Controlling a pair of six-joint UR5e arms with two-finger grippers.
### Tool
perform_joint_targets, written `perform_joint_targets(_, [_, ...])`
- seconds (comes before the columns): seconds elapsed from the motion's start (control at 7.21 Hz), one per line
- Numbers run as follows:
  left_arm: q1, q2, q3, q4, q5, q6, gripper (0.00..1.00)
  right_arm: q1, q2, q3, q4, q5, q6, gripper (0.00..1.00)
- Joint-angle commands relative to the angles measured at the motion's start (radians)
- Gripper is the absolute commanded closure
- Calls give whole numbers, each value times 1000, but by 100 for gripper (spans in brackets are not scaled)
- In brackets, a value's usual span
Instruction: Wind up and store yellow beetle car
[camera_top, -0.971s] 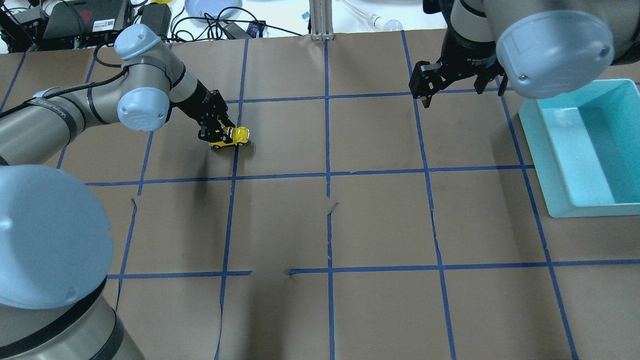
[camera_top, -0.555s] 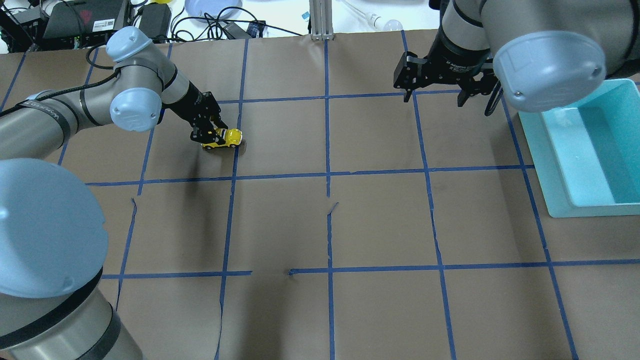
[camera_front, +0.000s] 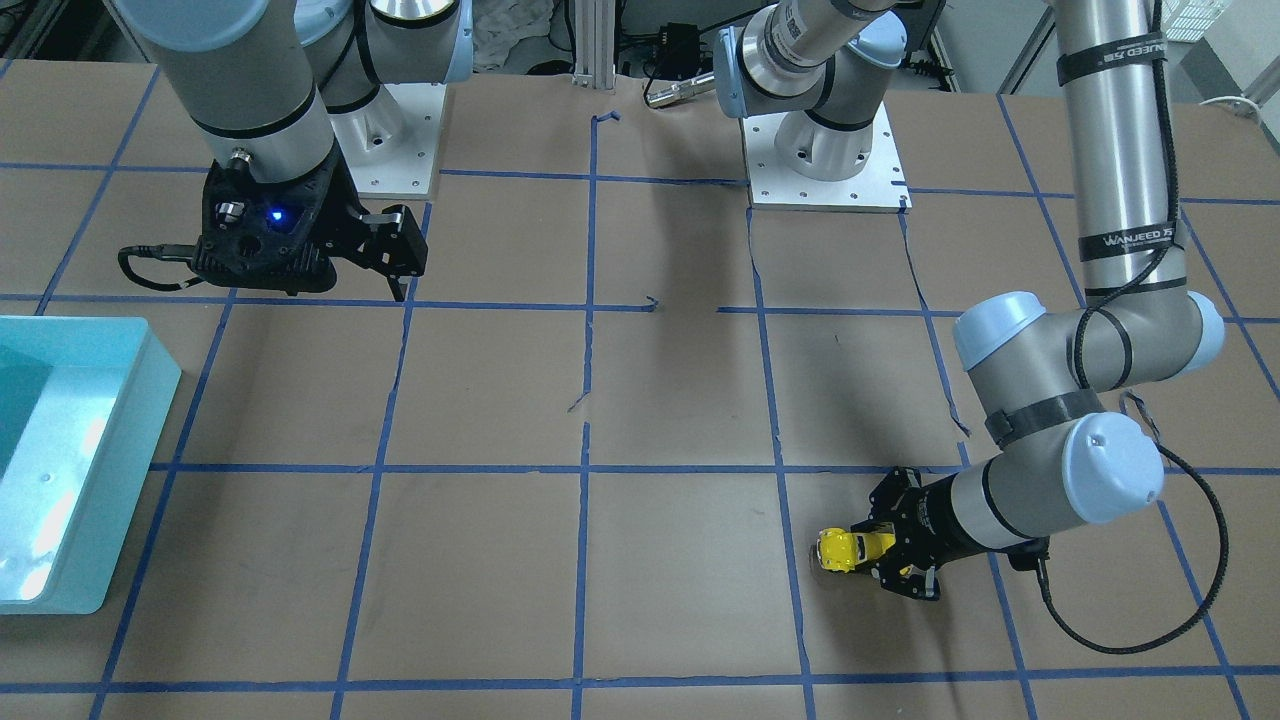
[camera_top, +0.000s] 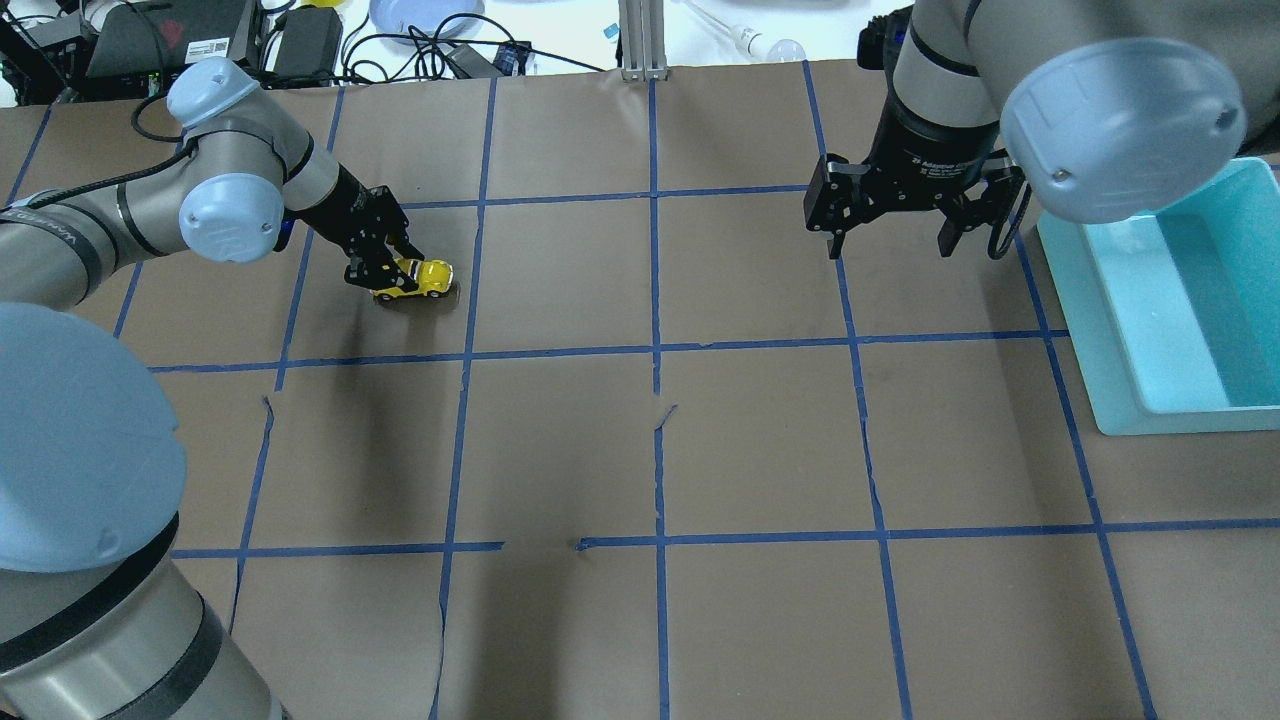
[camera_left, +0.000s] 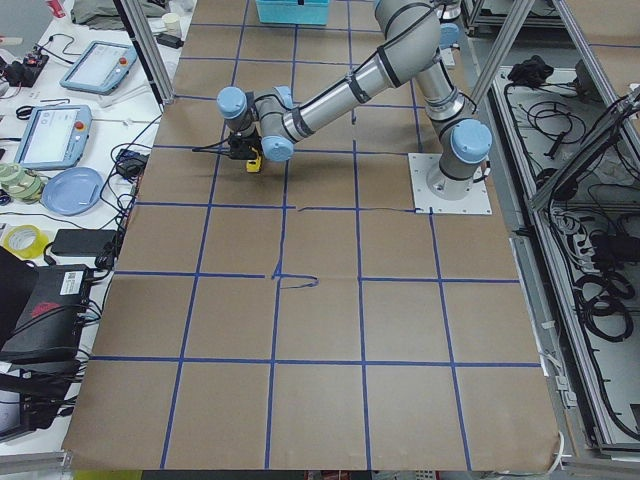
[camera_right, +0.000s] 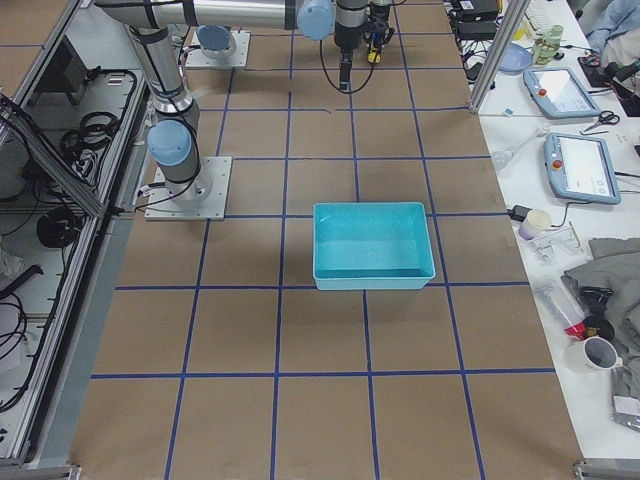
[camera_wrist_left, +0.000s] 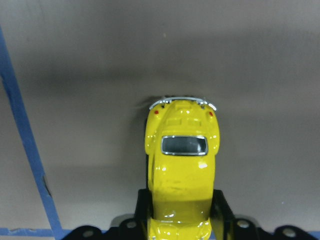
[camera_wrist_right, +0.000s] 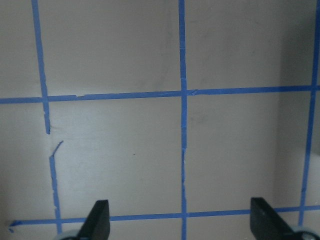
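Observation:
The yellow beetle car (camera_top: 420, 277) rests with its wheels on the brown paper, left of the table's middle. My left gripper (camera_top: 383, 271) is shut on one end of it, low over the table. The left wrist view shows the car (camera_wrist_left: 182, 160) held between the two dark fingers, with the free end pointing away. It also shows in the front view (camera_front: 843, 549) and the left side view (camera_left: 254, 162). My right gripper (camera_top: 890, 243) is open and empty, hovering above the table right of centre. Its wrist view shows only taped paper between the fingertips (camera_wrist_right: 99, 220).
A teal bin (camera_top: 1100, 330) stands on the table's right part, next to the right gripper; it also shows in the front view (camera_front: 150, 400). Blue tape lines grid the brown paper. Cables and devices lie beyond the far edge.
My left gripper has drawn the car leftward along the table, still gripping it. The right gripper has shifted slightly and lowered a little, still open.

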Motion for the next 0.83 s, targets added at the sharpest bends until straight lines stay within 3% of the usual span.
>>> perform_joint_targets(0.0, [10,-3,-4,-4,1,19,100,1,-1,2,-9,-59,-133,0])
perform_joint_targets(0.28, [25,-6,-1,-4,12,27,100,1,13,32,-273,-44,-115,0])
perform_joint_targets(0.56, [39,-6,1,-9,32,46,100,1,9,59,-292,-9,-95,0])
perform_joint_targets(0.69, [40,-6,1,-9,32,54,100,-1,12,62,-294,125,136,0])
